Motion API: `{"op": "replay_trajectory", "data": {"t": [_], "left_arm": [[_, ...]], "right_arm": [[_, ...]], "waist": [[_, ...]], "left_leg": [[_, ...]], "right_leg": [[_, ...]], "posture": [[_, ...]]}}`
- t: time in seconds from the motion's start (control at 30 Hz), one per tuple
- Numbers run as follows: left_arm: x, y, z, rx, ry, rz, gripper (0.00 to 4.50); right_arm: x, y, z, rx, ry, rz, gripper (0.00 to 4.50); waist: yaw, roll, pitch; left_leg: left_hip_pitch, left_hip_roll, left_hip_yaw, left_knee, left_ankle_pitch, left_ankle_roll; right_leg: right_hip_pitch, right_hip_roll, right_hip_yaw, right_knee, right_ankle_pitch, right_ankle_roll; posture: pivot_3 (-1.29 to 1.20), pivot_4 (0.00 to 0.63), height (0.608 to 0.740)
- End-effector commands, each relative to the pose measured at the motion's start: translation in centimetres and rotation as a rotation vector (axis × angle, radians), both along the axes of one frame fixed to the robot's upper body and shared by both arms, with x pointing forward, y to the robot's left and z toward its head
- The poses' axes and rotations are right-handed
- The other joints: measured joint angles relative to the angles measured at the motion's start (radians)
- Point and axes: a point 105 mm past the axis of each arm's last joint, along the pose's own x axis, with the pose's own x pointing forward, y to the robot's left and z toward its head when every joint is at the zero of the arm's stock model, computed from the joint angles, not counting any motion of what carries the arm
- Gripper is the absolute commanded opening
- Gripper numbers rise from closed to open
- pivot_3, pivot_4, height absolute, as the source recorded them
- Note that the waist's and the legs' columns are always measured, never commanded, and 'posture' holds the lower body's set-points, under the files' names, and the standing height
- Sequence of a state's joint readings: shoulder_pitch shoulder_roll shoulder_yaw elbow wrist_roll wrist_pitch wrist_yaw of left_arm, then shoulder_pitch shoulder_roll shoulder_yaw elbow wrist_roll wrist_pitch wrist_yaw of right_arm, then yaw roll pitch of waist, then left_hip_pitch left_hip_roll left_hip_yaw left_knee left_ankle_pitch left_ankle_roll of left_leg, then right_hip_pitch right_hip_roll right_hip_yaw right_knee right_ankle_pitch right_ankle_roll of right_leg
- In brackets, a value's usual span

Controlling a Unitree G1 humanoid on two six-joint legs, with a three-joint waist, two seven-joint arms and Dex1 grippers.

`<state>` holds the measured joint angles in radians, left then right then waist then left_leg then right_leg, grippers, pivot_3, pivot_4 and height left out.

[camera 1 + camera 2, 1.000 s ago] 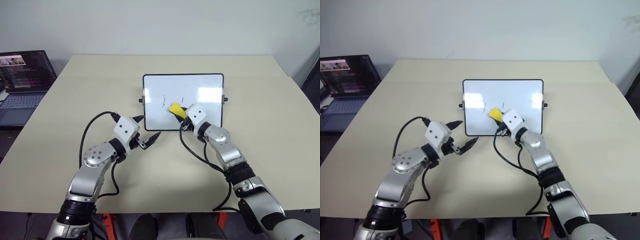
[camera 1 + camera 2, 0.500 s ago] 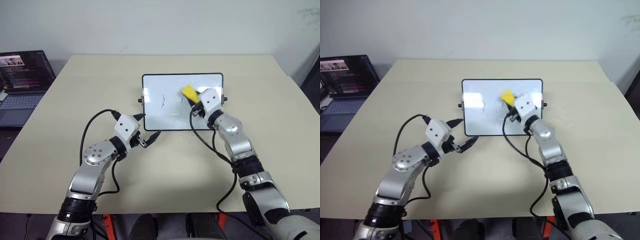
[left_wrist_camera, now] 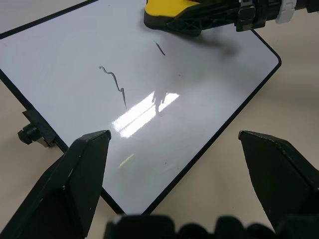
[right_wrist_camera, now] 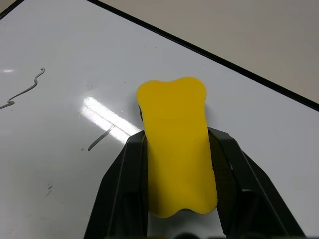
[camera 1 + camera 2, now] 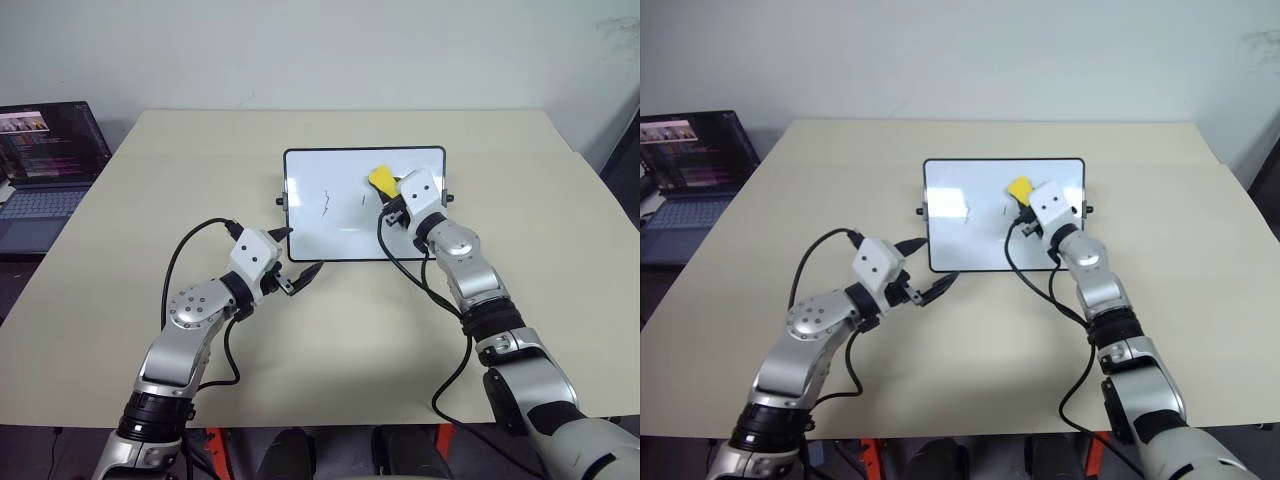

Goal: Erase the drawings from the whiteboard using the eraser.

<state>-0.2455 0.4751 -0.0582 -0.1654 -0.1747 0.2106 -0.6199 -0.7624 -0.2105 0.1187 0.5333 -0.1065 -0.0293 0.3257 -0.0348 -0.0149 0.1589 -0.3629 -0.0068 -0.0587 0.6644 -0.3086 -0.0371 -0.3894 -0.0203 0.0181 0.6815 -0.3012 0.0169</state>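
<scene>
So our eraser (image 5: 381, 179), the little yellow block, is pinched between the two black fingers (image 4: 124, 189) of our right gripper (image 5: 392, 198), sitting over the upper right part of the whiteboard (image 5: 310, 235). From the right wrist camera we can see the yellow top sticking out past the fingertips, with the fingers clamped tight on both long sides.

Two drawings are visible on the board: a squiggle (image 5: 326, 203) toward the left-middle and a short stroke (image 5: 362, 199) just beside the eraser, on its left. We can't make out a third one.

The whiteboard stands propped up on the desk (image 5: 150, 200), toward the far side from us, black frame all round, with a small knob (image 5: 282, 200) on its left edge.

Our left gripper (image 5: 298, 279) hovers just off the board's near left corner, fingers spread apart and grasping nothing; its wrist camera looks across the glossy surface at the squiggle and the eraser.

Way off at the far left there's a laptop (image 5: 45, 160) with its screen lit.
</scene>
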Motion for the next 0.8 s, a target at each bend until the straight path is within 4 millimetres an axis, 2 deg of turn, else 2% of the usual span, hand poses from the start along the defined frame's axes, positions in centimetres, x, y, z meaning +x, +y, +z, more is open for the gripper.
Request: {"op": "replay_trajectory", "data": {"t": [0.03, 0.43, 0.8], "left_arm": [[-0.2, -0.2, 1.4, -0.005, -0.059, -0.004, 4.5], [-0.3, -0.3, 1.5, -0.011, -0.062, 0.003, 4.5], [-0.3, -0.4, 1.4, -0.015, -0.058, 0.003, 4.5]], "right_arm": [[-0.5, 0.5, -0.6, -0.02, 0.019, 0.022, 1.34], [-2.7, 1.2, -2.2, -0.049, 0.082, 0.087, 1.34], [-2.9, 0.8, -2.6, -0.072, 0.099, 0.083, 1.34]], "waist": [[0.0, 0.0, 0.0], [0.002, 0.0, 0.0], [0.003, 0.0, 0.0]], "left_leg": [[0.0, 0.0, 0.0, 0.0, 0.0, 0.0], [0.0, 0.0, 0.0, 0.0, 0.0, 0.0], [0.0, 0.0, 0.0, 0.0, 0.0, 0.0]], "right_leg": [[0.0, 0.0, 0.0, 0.0, 0.0, 0.0], [0.0, 0.0, 0.0, 0.0, 0.0, 0.0], [0.0, 0.0, 0.0, -0.001, 0.0, 0.0]], "posture": [[0.0, 0.15, 0.74], [0.0, 0.15, 0.74], [0.0, 0.15, 0.74]]}}
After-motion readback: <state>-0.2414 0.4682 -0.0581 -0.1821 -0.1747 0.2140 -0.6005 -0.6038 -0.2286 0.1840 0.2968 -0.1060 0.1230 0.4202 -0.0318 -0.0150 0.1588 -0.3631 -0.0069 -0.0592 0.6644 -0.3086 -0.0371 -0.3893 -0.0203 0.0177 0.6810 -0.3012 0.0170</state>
